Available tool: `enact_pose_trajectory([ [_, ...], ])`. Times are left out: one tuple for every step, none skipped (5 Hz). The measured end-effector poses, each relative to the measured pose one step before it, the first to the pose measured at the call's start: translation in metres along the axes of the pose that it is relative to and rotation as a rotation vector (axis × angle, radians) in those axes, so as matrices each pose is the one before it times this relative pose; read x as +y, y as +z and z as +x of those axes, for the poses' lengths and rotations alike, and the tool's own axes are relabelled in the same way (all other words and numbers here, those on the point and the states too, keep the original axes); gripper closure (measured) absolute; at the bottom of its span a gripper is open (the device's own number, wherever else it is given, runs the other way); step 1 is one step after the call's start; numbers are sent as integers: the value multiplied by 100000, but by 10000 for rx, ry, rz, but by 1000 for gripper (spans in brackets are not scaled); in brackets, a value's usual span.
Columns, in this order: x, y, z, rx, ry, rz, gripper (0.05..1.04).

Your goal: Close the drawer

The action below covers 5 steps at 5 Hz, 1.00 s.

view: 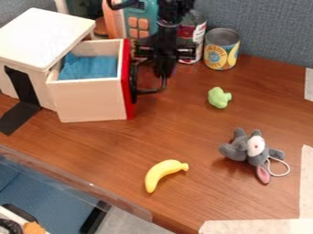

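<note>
"Drawer (pixel 92 103): pale wood, with a red front (pixel 129 107) and a black handle (pixel 149 91)," says the first speaker. "It juts out of the white-topped cabinet (pixel 45 29) at the upper left, open, with blue cloth (pixel 98 67) inside."

"And the gripper (pixel 164 71)?" asks the second.

"It hangs beside the red front, at the handle. Whether it is open or has hold of the handle cannot be told; dark parts overlap there."

"How many things are there, counted?"

"One drawer, one handle, one yellow banana (pixel 162 172), one green toy (pixel 218 98), one grey plush animal (pixel 232 149) with a pink ear, and two cans: a short one (pixel 221 55) with a yellow and blue label, and a taller one (pixel 197 34) in red and white."

"What else is around?"

"A teal object (pixel 132 23) with orange buttons, behind the drawer, and a black strip (pixel 18 118) by the cabinet."

"And in the way?"

"The black arm (pixel 172 16) hides part of the taller can. Banana, green toy and plush animal lie well apart from the drawer, on the brown table (pixel 183 109)."
</note>
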<state>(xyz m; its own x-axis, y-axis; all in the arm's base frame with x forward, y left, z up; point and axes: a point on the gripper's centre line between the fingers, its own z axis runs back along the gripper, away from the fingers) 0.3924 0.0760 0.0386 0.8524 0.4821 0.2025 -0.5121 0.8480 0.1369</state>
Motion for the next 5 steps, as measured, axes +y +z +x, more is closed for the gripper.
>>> enact_pose_trajectory([
  [-407, -526, -15, 447, -256, -78, 966],
  [-439, -154, -19, 267, -283, -115, 967],
  [-487, 107, -137, 101, -494, -68, 967],
  [-212, 0, 269, 101, -71, -2, 966],
  [-187, 180, 323, 25, -45, -19, 967],
])
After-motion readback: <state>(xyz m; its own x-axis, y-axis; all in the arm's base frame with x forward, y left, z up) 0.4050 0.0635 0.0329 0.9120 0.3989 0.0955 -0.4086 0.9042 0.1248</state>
